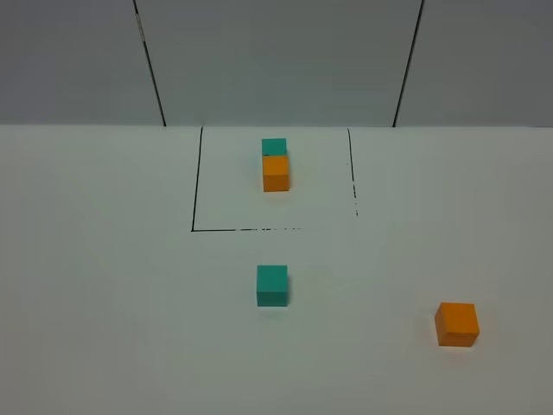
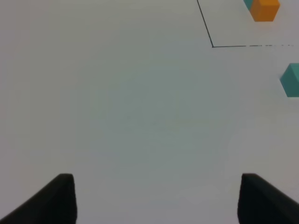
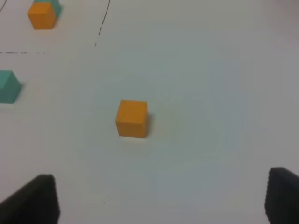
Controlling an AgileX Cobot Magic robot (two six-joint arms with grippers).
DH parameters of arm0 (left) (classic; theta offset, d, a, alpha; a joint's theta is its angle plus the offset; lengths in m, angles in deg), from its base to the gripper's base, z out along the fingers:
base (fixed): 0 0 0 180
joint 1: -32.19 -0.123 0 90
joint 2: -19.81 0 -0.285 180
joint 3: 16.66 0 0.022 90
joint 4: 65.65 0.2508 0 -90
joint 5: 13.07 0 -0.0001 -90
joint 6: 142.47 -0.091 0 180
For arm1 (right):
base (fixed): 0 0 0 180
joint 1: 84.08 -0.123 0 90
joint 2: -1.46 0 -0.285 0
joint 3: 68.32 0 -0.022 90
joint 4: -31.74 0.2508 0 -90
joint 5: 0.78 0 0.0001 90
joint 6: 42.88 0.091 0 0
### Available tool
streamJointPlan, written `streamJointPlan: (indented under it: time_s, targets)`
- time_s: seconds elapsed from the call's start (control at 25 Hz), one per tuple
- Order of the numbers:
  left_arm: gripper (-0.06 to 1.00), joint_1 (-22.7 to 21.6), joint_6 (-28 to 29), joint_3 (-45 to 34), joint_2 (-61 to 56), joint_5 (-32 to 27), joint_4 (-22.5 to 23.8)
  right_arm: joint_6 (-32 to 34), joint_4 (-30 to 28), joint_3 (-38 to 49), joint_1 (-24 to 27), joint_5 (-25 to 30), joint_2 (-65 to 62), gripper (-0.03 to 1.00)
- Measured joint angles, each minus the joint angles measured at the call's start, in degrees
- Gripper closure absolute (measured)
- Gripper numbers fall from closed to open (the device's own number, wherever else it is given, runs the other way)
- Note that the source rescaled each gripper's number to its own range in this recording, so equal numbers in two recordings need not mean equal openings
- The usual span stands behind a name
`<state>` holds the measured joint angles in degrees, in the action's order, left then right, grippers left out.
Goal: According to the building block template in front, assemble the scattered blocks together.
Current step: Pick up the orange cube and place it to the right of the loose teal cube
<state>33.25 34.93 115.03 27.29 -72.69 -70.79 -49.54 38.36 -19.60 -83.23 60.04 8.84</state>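
The template pair, a teal cube [image 1: 274, 146] joined behind an orange cube [image 1: 276, 173], sits inside a thin black outline [image 1: 195, 186] at the back middle. The loose teal cube [image 1: 272, 285] lies in front of the outline. The loose orange cube [image 1: 457, 324] lies at the front right, apart from it. Neither gripper shows in the exterior view. In the left wrist view my left gripper [image 2: 156, 198] is open and empty, with the loose teal cube [image 2: 292, 80] at the frame edge. In the right wrist view my right gripper [image 3: 163, 200] is open, well short of the orange cube [image 3: 132, 118].
The white table [image 1: 104, 303] is bare apart from the cubes. Grey wall panels [image 1: 276, 60] with dark seams stand behind it. The template pair also shows in the left wrist view [image 2: 264, 10] and in the right wrist view [image 3: 42, 15].
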Motion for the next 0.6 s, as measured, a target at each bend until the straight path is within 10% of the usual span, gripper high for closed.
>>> streamJointPlan:
  time_s: [0.6]
  targets:
    - [0.44,0.0,0.0,0.0,0.0,0.0,0.0,0.0,0.0,0.0,0.0,0.0,0.0,0.21]
